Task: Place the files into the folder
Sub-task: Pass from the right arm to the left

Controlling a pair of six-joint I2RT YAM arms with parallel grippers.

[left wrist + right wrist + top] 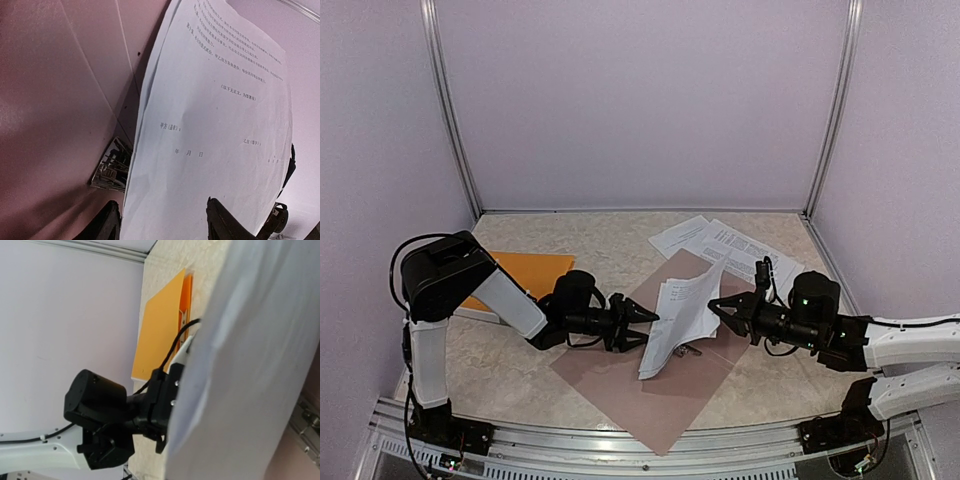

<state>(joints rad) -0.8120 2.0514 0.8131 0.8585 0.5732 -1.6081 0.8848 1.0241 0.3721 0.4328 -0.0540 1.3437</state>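
Over the folder (620, 390), the files (680, 310) stand tilted on edge (more sheets (725, 240) lie just beyond the folder). The left gripper (650, 318) is part open around them. The right gripper (717, 312) touches them; I cannot tell whether it grips.

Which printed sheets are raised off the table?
The bunch curling upright between the left pincer and right pincer, over the brown folder; the other sheets lie flat at back right.
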